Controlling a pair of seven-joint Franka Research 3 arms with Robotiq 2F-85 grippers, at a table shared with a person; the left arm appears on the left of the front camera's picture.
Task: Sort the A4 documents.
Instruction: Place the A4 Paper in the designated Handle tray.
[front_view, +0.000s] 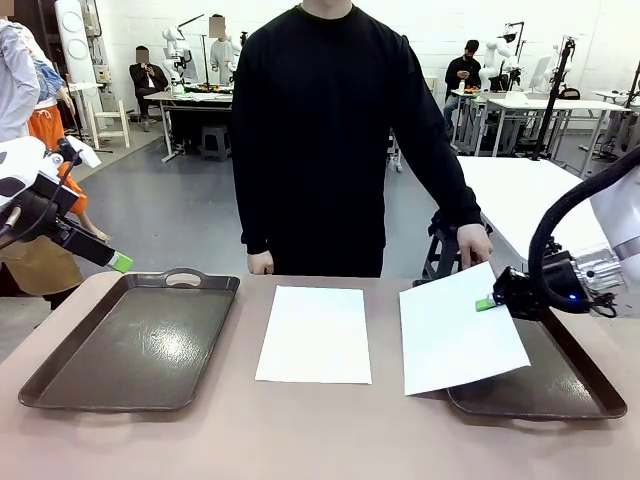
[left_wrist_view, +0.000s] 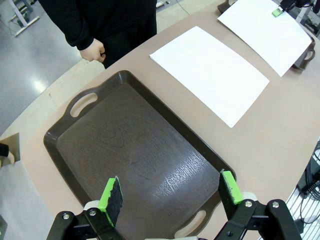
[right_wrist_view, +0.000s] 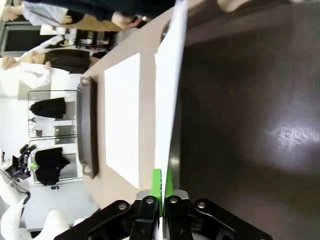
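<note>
Space shows between the green pads of our left gripper (left_wrist_view: 172, 192), which hangs spread wide and empty above the near end of the left tray (left_wrist_view: 140, 150); that dark brown handled tray lies bare on the table (front_view: 300, 430), with one of the person's hands (front_view: 261, 263) resting at the far table edge just beyond it; next, near the middle of the table, we see one A4 document (front_view: 315, 333) lying flat, apart from both trays; further right, a second A4 document (front_view: 455, 335) is raised and turned askew, partly over the table and partly over the left side of the right tray (front_view: 570, 385); our right gripper (front_view: 486, 302) is clamped tight on this sheet's right edge, the green pads pressed together with the paper between them, as our right wrist view shows edge-on; the person's other hand (front_view: 473, 243) sits at the sheet's far corner, and it seems to touch the paper, though we cannot be sure from this angle
</note>
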